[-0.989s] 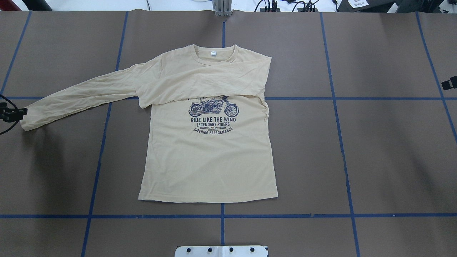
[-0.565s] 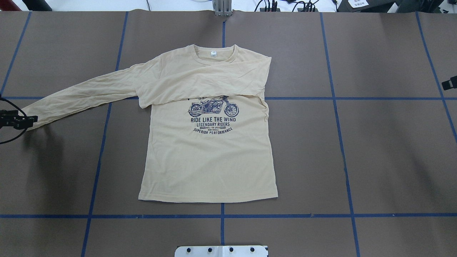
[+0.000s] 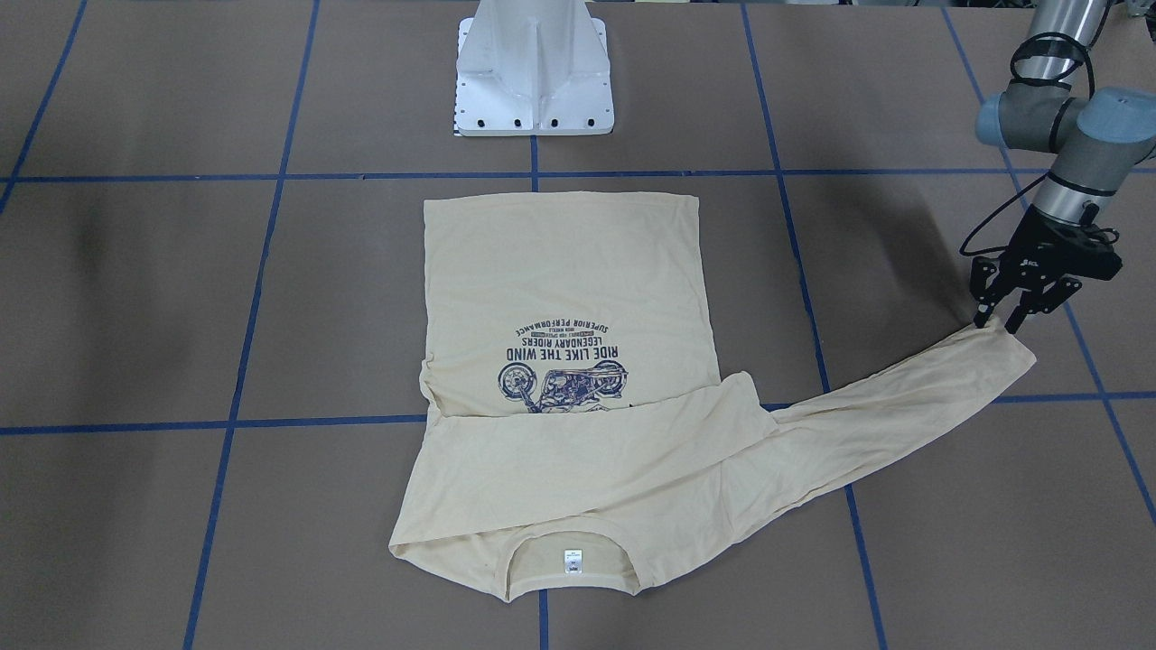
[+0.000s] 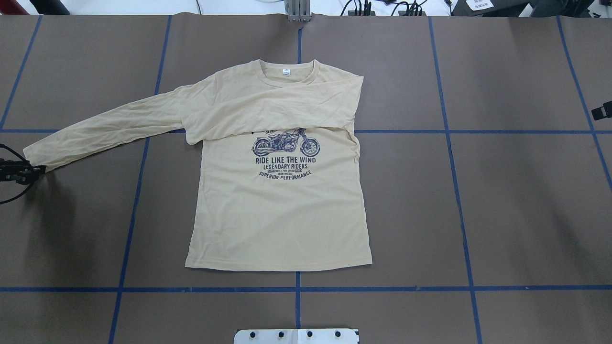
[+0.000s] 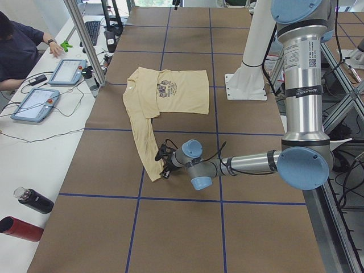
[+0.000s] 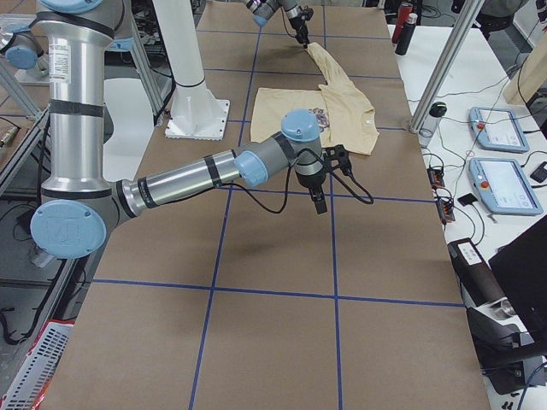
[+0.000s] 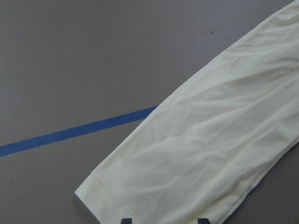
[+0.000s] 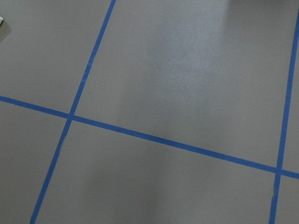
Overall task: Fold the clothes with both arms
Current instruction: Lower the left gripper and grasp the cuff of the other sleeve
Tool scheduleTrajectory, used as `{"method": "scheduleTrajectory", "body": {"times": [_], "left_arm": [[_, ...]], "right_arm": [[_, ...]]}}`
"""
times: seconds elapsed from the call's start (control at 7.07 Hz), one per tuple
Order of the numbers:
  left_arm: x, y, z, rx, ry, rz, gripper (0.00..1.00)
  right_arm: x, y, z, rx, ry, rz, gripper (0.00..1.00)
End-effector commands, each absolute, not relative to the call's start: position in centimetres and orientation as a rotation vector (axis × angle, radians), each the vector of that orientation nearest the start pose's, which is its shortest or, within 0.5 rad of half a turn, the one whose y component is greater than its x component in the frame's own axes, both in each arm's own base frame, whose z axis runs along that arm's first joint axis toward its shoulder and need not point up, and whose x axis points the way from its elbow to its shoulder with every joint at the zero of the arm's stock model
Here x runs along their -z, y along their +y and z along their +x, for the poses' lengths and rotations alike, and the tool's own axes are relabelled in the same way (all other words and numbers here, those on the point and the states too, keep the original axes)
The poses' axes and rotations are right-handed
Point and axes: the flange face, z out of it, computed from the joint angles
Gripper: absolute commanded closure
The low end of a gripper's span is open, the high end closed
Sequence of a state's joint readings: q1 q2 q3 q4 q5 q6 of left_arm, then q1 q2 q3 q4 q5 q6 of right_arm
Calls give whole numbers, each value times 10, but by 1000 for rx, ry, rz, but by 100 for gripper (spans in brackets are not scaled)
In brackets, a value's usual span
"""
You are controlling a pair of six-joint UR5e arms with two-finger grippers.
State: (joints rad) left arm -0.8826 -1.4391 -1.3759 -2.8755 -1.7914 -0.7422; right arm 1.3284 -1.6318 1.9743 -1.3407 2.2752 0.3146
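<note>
Shirt (image 4: 277, 215) lay flat mid-tabletop (image 4: 502, 200), one sleeve folded across the chest and the other stretched out leftward. The left end effector (image 3: 996, 323), fingers apart, sat at that cuff's (image 3: 1007, 357) edge. The right end effector (image 6: 318, 203) hung over bare tabletop, well apart from the shirt; it was wide open.

Brown table (image 4: 526, 215), blue tape grid (image 4: 382, 288).

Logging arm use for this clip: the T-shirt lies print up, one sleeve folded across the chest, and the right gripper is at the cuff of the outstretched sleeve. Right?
Not quite: it is the left gripper at the cuff of the outstretched sleeve, as the exterior front-facing view shows. The right gripper hangs well away from the T-shirt. The rest holds.
</note>
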Motion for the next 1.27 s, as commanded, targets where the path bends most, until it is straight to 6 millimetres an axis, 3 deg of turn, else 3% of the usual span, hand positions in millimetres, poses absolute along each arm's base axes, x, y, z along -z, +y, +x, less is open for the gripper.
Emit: {"method": "scheduleTrajectory", "body": {"times": [0.0, 0.28, 0.42, 0.57, 0.85, 1.13], "left_arm": [[-683, -418, 200, -58, 789, 601, 51], [-682, -419, 200, -56, 792, 600, 52], [-681, -419, 201, -53, 794, 602, 82], [-681, -419, 201, -55, 793, 603, 100], [-675, -420, 201, -64, 799, 613, 100], [-644, -424, 202, -89, 852, 622, 100]], "right_arm": [[-464, -472, -46, 133, -808, 339, 0], [-464, -472, -46, 133, -808, 339, 0], [-464, -472, -46, 133, -810, 339, 0], [-465, -472, -46, 133, -810, 337, 0], [-464, -472, -46, 133, -810, 339, 0], [-465, -472, -46, 133, -810, 337, 0]]}}
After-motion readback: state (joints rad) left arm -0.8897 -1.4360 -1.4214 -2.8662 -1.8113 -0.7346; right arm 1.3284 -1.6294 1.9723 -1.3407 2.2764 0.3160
